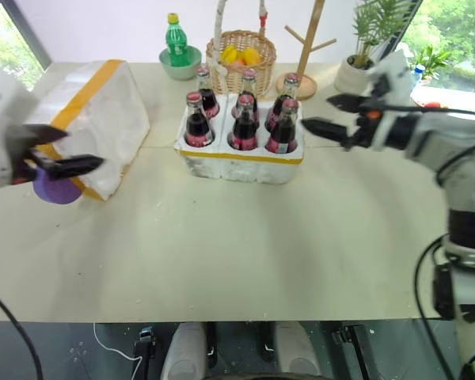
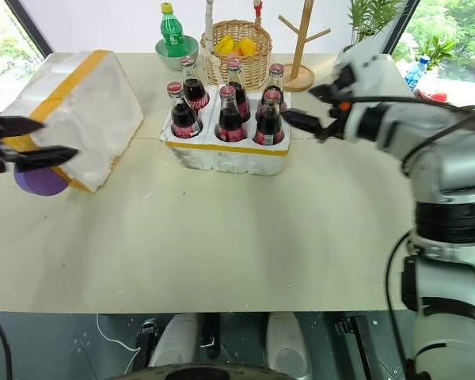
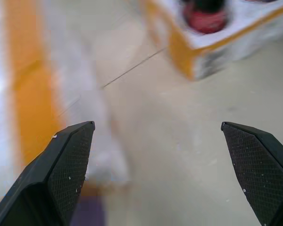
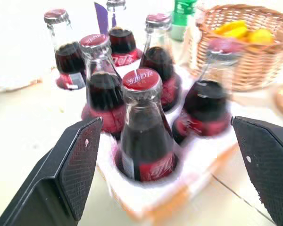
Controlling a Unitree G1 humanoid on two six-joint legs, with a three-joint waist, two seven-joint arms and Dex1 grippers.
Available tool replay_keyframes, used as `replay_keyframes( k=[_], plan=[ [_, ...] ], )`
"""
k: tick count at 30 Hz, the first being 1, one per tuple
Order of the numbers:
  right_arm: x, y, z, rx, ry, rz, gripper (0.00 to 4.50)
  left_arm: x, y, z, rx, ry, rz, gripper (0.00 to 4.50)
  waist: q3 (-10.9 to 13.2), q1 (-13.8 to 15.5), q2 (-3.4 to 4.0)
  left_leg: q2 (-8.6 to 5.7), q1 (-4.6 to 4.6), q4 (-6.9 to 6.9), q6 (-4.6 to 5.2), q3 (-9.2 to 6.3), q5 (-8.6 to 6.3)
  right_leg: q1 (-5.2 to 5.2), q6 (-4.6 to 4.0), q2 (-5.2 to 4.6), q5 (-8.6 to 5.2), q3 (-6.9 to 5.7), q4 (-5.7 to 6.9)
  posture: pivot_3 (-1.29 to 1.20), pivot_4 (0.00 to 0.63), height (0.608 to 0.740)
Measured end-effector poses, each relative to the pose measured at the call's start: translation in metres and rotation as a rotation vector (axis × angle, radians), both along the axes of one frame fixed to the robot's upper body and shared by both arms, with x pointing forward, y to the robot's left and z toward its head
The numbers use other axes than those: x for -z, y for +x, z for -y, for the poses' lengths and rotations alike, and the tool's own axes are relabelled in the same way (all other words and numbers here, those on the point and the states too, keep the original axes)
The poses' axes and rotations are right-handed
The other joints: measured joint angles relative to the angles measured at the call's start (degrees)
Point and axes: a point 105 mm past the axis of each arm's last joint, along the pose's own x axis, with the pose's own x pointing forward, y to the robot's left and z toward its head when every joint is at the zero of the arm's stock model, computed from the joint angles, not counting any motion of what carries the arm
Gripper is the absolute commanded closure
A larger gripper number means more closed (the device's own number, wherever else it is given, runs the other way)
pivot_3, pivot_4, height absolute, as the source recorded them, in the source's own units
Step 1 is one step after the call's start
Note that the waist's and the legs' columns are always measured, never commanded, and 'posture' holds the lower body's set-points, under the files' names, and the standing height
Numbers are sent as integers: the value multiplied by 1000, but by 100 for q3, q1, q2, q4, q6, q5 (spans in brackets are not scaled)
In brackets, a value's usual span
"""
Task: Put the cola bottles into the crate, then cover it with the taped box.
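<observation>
Cola bottles [image 1: 245, 119]: I count six, all upright in the holes of the crate [image 1: 241, 162], two rows of three. Crate: mid-counter [image 1: 222, 245], towards the far side, yellow band round its wall. Taped box [image 1: 95, 119]: on the counter to the crate's left, apart from it, tilted, a purple disc [image 1: 55, 190] at its near low corner. Right pincer [image 1: 326, 115]: jaws wide, empty, just right of the crate beside the bottles. Left pincer [image 1: 63, 150]: jaws wide, empty, at the box's near end by the disc. Behind the crate: wicker basket [image 1: 241, 51], green bottle [image 1: 175, 39], wooden stand [image 1: 301, 75], potted plant [image 1: 360, 55].
</observation>
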Motion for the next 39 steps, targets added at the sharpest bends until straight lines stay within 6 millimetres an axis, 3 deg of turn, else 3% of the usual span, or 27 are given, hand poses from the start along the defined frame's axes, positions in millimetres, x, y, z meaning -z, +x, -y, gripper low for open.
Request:
replay_keyframes(
  k=[1, 3, 5, 11, 20, 28, 32, 37, 39],
  plan=[
    [-7, -4, 9, 2, -18, 7, 35, 3, -9, -19, -131, 61, -27, 0, 1, -34, 8, 0, 12, -8, 0, 9, 0, -1, -1, 1, -1, 5, 0, 0, 150, 740],
    [-18, -8, 22, 7, -11, 13, 35, 13, -20, -38, -263, 34, -81, 0, -1, -31, 11, 0, 30, -17, -5, 14, 3, 6, -7, 8, -4, 8, 5, 0, 150, 740],
    [-27, -12, 24, -26, -4, 24, 35, 25, -27, -41, -305, -7, -127, 0, -1, -24, 10, 4, 31, -18, -18, 9, 9, 5, -14, 15, -7, 7, 10, 0, 150, 740],
    [-39, -41, -1, -337, 39, 25, 35, 53, -30, -46, -336, -12, -233, 0, -1, 11, 9, 4, 30, -18, -24, 8, 12, 3, -16, 1, -5, 8, 20, 0, 150, 740],
    [-59, -120, -31, -723, -3, 63, 35, 72, 6, -52, -245, -76, -288, 0, -4, 26, 2, 1, 27, -16, -20, 7, 9, 1, -17, -11, -4, 5, 24, 0, 150, 740],
    [-49, -126, -37, -694, -12, 51, 35, 94, 31, -62, -195, -46, -353, 0, -5, 22, 0, 2, 24, -12, -17, 19, 8, -9, -18, -9, -4, 8, 35, 0, 150, 740],
    [-42, -122, -35, -654, -7, 35, 0, 97, 52, -62, -174, -70, -330, 1241, -6, 70, -5, -2, 18, 2, -12, 21, 6, -7, -16, -8, -4, 7, 42, 0, 150, 740],
    [-34, -118, -34, -626, -17, 20, 0, 96, 64, -58, -143, -81, -336, 3902, -7, 101, -10, -5, 14, 8, -7, 25, 3, -10, -15, -7, -4, 7, 45, 0, 150, 740],
    [-34, -117, -34, -617, -18, 27, 0, 95, 65, -58, -129, -73, -343, 4118, -7, 103, -10, -4, 15, 8, -7, 25, 3, -12, -15, -4, -4, 7, 52, 0, 150, 740]
  ],
)
